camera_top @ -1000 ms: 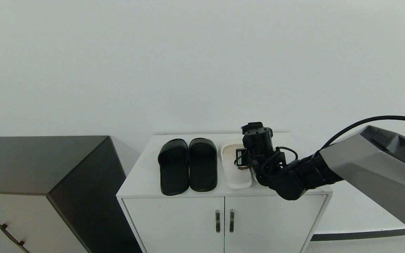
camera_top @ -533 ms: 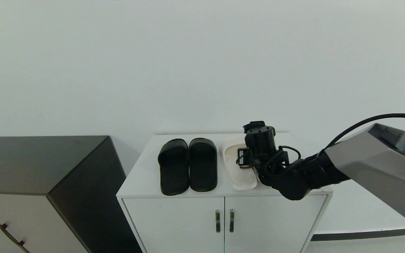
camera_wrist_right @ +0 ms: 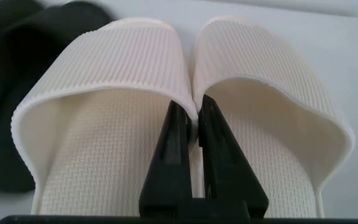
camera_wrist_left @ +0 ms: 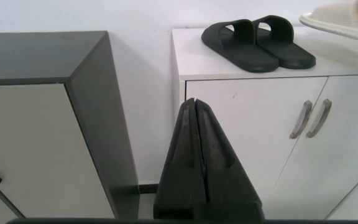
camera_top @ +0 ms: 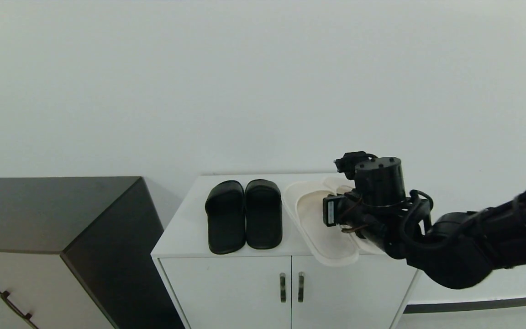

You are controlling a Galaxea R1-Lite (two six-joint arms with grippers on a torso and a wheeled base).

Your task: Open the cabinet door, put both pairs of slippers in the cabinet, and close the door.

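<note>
Right gripper (camera_wrist_right: 194,117) fingers clamped on touching inner strap edges of white slippers (camera_top: 318,220); pair's heels jut past cabinet (camera_top: 183,230) front edge; black slippers (camera_top: 244,214) side by side on cabinet top, just left of white pair; doors (camera_top: 226,292) closed; left gripper (camera_wrist_left: 195,107) fingers together, empty, low before cabinet.

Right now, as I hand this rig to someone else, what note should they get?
Left gripper: jaws shut, empty, low in front of the cabinet.
Right gripper: jaws shut on the white slippers, pinching their inner strap edges together; the heels jut past the cabinet top's front edge.
Black slippers: side by side on the cabinet top.
Done: white pair gripped. The doors are shut.
Left: open a door, put both pairs inside, close it.
</note>
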